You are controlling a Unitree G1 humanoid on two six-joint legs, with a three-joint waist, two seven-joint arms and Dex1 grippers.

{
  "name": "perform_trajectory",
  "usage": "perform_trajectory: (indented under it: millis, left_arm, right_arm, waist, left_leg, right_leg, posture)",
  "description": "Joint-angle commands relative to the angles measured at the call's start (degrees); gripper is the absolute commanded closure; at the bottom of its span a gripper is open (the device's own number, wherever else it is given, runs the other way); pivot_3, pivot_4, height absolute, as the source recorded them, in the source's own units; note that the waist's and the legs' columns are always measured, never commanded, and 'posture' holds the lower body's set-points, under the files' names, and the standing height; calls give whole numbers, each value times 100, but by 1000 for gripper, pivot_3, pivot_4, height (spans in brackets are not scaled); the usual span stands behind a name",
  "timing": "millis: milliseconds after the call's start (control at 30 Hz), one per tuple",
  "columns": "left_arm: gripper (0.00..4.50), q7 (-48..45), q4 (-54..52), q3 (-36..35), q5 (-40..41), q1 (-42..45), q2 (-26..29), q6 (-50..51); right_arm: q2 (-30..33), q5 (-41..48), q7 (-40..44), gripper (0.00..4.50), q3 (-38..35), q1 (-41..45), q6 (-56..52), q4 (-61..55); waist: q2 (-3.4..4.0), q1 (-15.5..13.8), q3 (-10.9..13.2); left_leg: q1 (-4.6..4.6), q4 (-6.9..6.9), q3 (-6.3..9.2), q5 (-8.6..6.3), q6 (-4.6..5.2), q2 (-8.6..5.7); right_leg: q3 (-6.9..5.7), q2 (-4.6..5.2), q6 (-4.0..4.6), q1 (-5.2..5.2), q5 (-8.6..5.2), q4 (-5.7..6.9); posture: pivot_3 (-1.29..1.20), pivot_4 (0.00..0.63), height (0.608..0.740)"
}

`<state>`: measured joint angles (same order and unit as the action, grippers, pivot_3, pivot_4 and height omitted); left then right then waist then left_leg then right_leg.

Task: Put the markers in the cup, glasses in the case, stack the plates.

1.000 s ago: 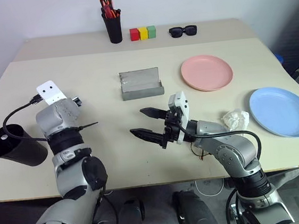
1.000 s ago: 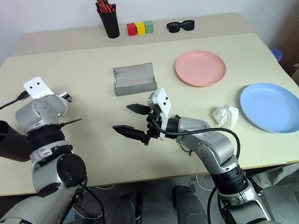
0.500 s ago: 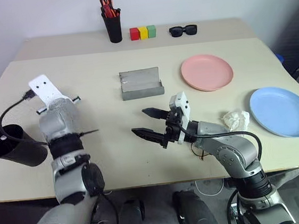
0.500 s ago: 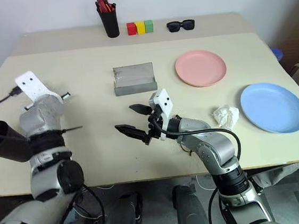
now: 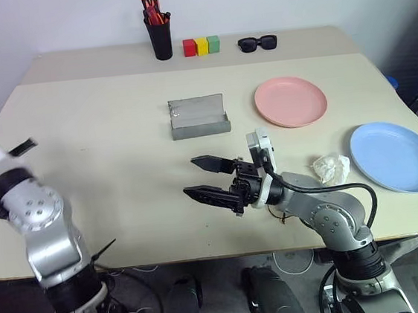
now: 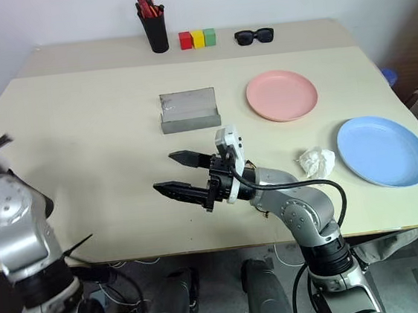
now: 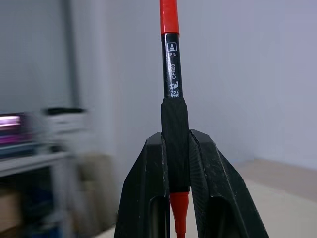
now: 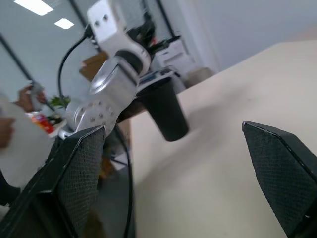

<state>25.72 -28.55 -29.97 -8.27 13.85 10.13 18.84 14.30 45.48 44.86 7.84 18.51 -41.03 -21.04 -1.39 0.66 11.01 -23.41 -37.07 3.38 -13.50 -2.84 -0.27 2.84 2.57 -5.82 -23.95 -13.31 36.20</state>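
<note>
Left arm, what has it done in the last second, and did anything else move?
The left arm has swung up and back toward the table's left edge, its gripper now shut on a red-and-black marker. The right gripper stays open, hovering mid-table. The case and plates are unmoved.

The marker (image 7: 173,74) runs past the top edge of the left wrist view, so its red end is cut off, and its lower part shows between the left gripper (image 7: 179,163) fingers. The room behind it is blurred. On the counter (image 5: 119,158), the glasses under the right arm are mostly hidden.
</note>
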Motion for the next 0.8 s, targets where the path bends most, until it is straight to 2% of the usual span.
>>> perform_trajectory:
  millis: [33, 333, 800]
  left_arm:
    - [4462, 89, -616, -126, -139, -359, -259, 317]
    - [4462, 88, -637, -50, -174, -960, -747, 282]
    - [4462, 7, -341, 136, -139, -968, -821, 82]
  right_arm:
    - [-7, 212, 122, 0, -2, 125, -47, -73]
    - [-46, 221, 190, 0, 106, 223, -197, 49]
    - [-94, 240, 68, 0, 70, 146, -216, -6]
  waist:
    - [-2, 2, -1]
    - [-3, 20, -2]
    - [-3, 23, -2]
  left_leg:
    - [1, -1, 1, 0, 0, 0]
    - [4, -2, 0, 0, 1, 3]
    - [4, -2, 0, -1, 1, 4]
  right_leg:
    - [-1, 0, 0, 3, 0, -1]
    - [-1, -7, 20, 4, -12, -4]
    - [-1, -7, 20, 5, -13, -5]
  posture:
    - [0, 150, 740]
    - [0, 150, 740]
    - [0, 150, 740]
